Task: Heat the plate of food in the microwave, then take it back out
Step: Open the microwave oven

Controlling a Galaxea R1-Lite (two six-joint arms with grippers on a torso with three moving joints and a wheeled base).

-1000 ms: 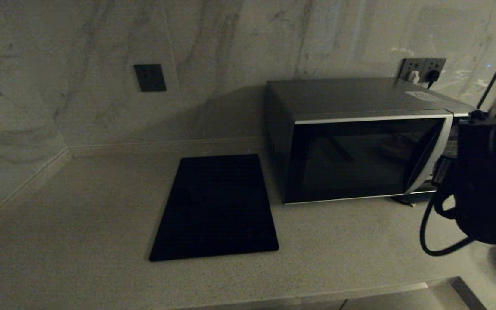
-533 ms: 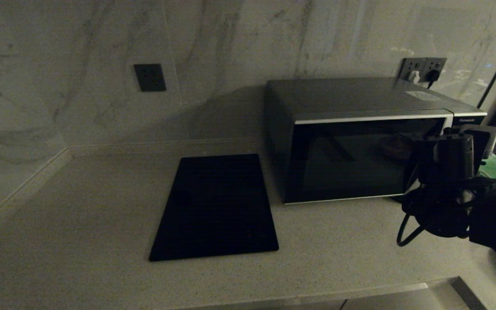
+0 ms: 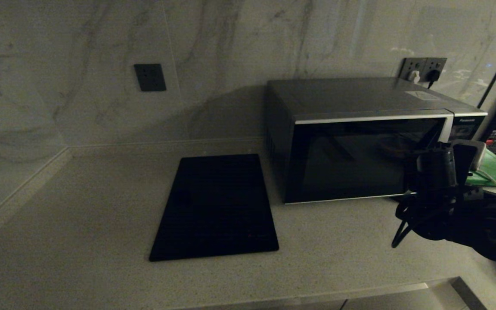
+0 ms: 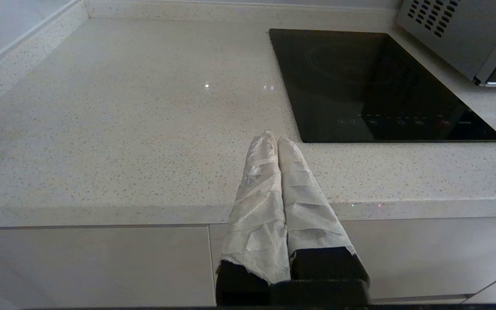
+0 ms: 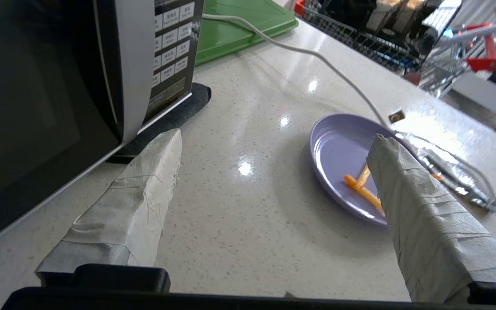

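The silver-grey microwave (image 3: 360, 142) stands at the back right of the counter with its dark glass door closed. My right gripper (image 3: 454, 159) hangs open in front of the door's right edge and the button panel (image 5: 170, 47). In the right wrist view the right gripper (image 5: 276, 137) has only bare counter between its taped fingers; one fingertip (image 5: 166, 146) is close to the microwave's lower front corner. The lilac plate (image 5: 342, 159) with orange food sticks (image 5: 362, 189) lies on the counter beside the other finger, untouched. My left gripper (image 4: 274, 138) is shut and empty above the counter's front edge.
A flat black cooktop (image 3: 218, 206) lies left of the microwave. A green board (image 5: 239, 21) lies behind, to the microwave's right. A white cable (image 5: 317, 56) runs across the counter past the plate. A wire rack (image 5: 368, 38) stands further right, and a metal utensil (image 5: 450, 172) lies beyond the plate.
My right arm has dropped from close up at the right edge and swung in, so its open gripper now points at the microwave's right front. Nothing else has moved.
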